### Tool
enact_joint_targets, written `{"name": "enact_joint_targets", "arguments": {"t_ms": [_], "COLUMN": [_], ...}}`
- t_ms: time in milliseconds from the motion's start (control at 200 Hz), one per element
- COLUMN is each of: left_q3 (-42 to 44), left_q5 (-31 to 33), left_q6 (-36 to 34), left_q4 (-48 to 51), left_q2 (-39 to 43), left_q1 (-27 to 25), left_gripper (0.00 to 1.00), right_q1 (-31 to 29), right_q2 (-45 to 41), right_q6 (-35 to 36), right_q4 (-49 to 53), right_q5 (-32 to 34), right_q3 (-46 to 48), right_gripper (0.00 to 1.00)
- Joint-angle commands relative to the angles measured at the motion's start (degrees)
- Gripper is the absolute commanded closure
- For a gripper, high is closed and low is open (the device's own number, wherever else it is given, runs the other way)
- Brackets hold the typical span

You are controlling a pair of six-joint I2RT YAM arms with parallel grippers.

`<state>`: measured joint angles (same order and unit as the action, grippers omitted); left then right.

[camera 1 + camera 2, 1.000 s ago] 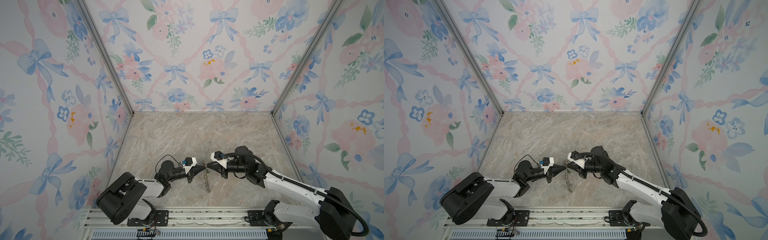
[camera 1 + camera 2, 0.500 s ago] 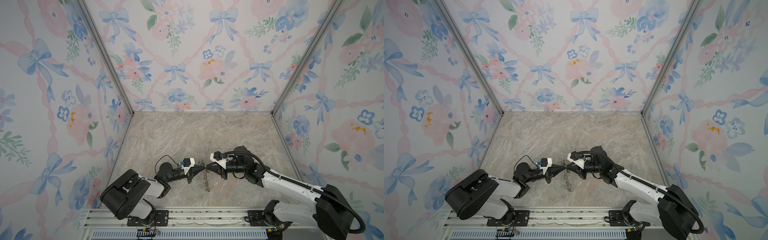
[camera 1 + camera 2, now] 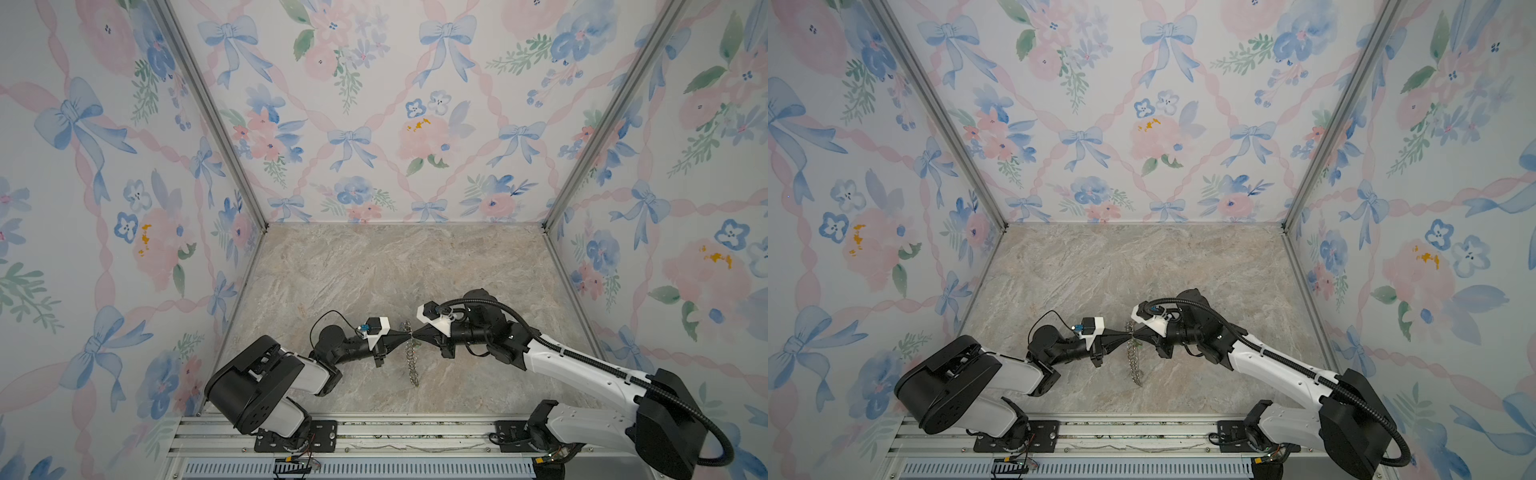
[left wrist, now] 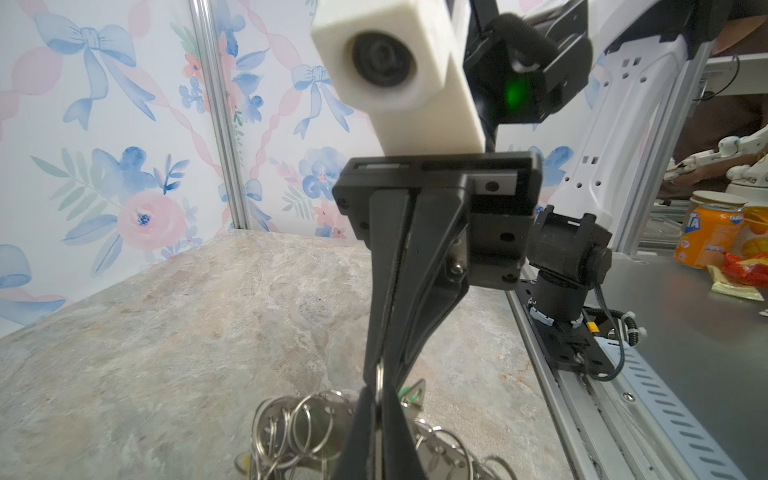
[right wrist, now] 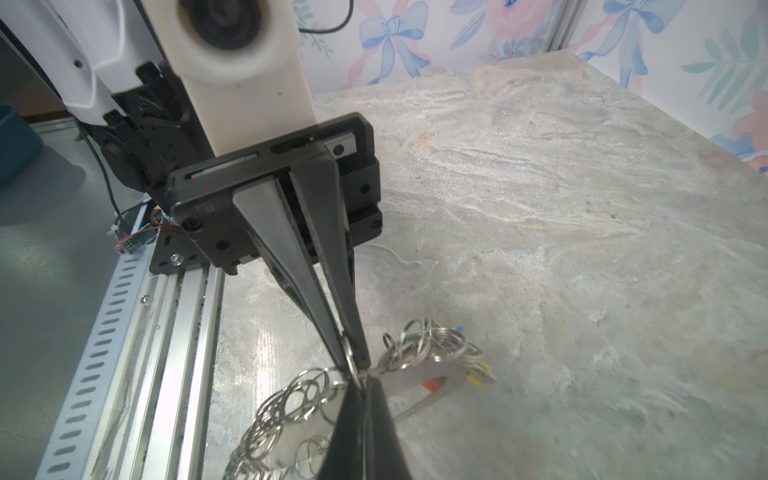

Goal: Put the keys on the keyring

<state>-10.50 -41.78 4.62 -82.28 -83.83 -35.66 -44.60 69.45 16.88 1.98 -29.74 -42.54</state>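
Marble tabletop (image 3: 374,270): one keyring (image 3: 411,365), pinched by left gripper (image 5: 352,356), right gripper (image 4: 377,379).

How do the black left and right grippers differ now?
The black left gripper reaches from the left, the black right gripper from the right. The left jaws show a slim gap; the right jaws look closed. Both seem to pinch a silver wire ring on the grey keyring.

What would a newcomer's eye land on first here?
The left claw and right claw meet tip to tip over the front middle of the table, both pinched on the keyring. In the right wrist view its silver wire rings fan out, with red and yellow keys among them.
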Motion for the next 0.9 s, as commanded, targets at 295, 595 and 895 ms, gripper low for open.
{"name": "enact_joint_targets", "arguments": {"t_ms": [295, 595, 895], "left_q3": [-0.84, -1.71, -2.22], "left_q5": [-0.6, -2.52, -1.42], "left_q6": [-5.01, -4.93, -4.1], "left_q4": [13.8, 13.76, 13.81], "left_q2": [7.24, 5.6, 5.0], "left_q1": [1.6, 1.58, 1.64], "left_gripper": [0.81, 0.84, 1.0], "right_q1": [-7.93, -10.56, -11.21], "right_q2": [7.92, 8.49, 9.04], "right_q6": [7.14, 8.16, 8.49], "right_q4": [27.5, 27.73, 26.74], "right_q5": [22.0, 22.34, 22.71], "right_q3": [-17.81, -20.18, -20.31], "right_gripper": [1.0, 1.0, 1.0]}}
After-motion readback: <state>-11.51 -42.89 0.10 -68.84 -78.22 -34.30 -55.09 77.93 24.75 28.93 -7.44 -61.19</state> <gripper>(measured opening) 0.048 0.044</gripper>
